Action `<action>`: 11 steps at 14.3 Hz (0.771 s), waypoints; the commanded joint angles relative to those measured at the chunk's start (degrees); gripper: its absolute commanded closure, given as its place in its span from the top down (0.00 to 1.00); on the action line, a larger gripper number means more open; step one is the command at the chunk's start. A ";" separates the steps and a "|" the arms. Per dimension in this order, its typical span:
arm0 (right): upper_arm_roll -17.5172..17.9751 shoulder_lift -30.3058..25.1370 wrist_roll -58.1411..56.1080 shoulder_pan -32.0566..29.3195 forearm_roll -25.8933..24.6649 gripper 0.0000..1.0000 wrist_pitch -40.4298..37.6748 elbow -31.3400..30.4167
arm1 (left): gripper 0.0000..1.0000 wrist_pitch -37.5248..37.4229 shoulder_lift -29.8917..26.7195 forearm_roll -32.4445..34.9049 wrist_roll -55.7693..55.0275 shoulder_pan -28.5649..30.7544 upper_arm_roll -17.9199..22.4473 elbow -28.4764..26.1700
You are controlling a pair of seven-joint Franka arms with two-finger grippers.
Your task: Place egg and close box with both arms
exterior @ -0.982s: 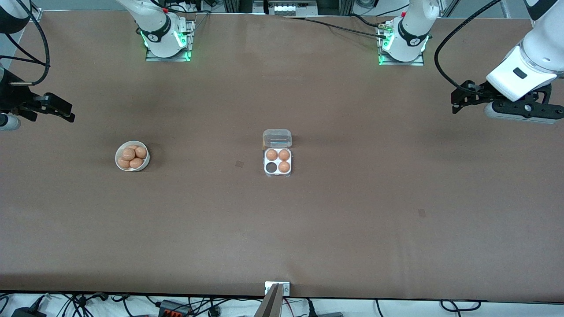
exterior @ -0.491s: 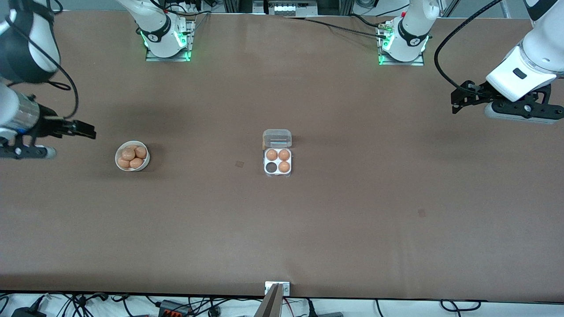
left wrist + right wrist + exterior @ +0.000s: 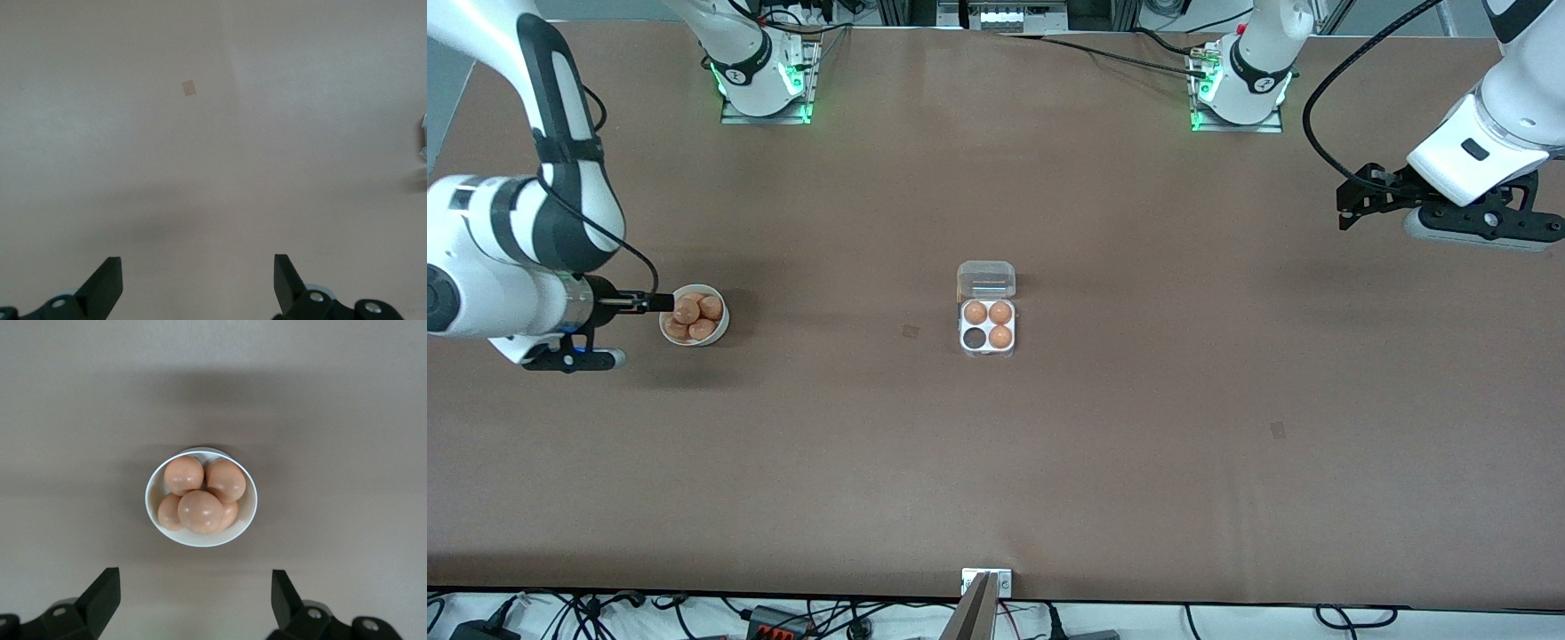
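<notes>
The box (image 3: pixel 987 350) lies mid-table, its clear lid (image 3: pixel 986 279) open and lying flat. Three eggs fill its cells; one cell (image 3: pixel 974 338) is empty and dark. A round white bowl (image 3: pixel 665 330) toward the right arm's end holds several orange-brown eggs (image 3: pixel 695 313). My right gripper (image 3: pixel 660 303) hangs at the bowl's edge, open and empty. In the right wrist view the bowl (image 3: pixel 200 542) and its top egg (image 3: pixel 199 511) lie just ahead of the right gripper (image 3: pixel 193 593). My left gripper (image 3: pixel 1347 203) waits, open and empty, over the left arm's end; it also shows in the left wrist view (image 3: pixel 198 280).
Small tape marks sit on the brown table beside the box (image 3: pixel 910 332) and nearer the front camera (image 3: pixel 1278 430); one shows in the left wrist view (image 3: pixel 189 87). A metal bracket (image 3: pixel 986 582) stands at the table's near edge. The arm bases (image 3: pixel 765 80) (image 3: pixel 1238 89) stand along the farthest edge.
The right arm has swung in from the table's end, bringing its gripper to the bowl. The left arm has barely moved. The box and eggs are unchanged.
</notes>
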 commanded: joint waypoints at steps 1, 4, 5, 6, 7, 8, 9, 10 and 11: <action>0.66 2.27 -1.06 0.17 -0.99 1.00 1.27 0.36 | 1.00 -1.17 0.78 -0.23 -0.28 0.18 -0.13 1.74; 0.66 5.08 -1.06 0.26 -1.07 1.00 2.77 0.36 | 1.00 -1.17 0.78 -0.23 -0.28 0.18 -0.13 1.74; 0.66 5.87 -1.06 0.17 -1.07 1.00 2.86 0.36 | 1.00 -1.26 0.78 -0.23 -0.28 0.18 -0.13 1.74; 0.66 6.66 -0.98 0.26 -1.07 1.00 3.29 0.36 | 1.00 -1.26 0.78 -0.23 -0.28 0.18 -0.13 1.65; 0.66 7.37 -0.98 0.26 -1.07 1.00 3.39 0.36 | 1.00 -1.26 0.78 -0.23 -0.28 0.18 -0.13 1.65; 0.66 7.81 -0.98 0.08 -1.07 1.00 3.47 0.36 | 1.00 -1.26 0.78 -0.23 -0.28 0.18 -0.13 1.74; 0.66 8.08 -0.98 0.08 -1.07 0.98 3.47 0.36 | 1.00 -1.26 0.78 -0.23 -0.28 0.18 -0.13 1.74; 0.66 8.16 -0.89 0.08 -1.07 0.95 3.39 0.36 | 1.00 -1.26 0.78 -0.23 -0.28 0.18 -0.13 1.74; 0.66 8.43 -0.89 0.25 -1.07 0.90 3.30 0.36 | 1.00 -1.26 0.78 -0.23 -0.28 0.18 -0.21 1.74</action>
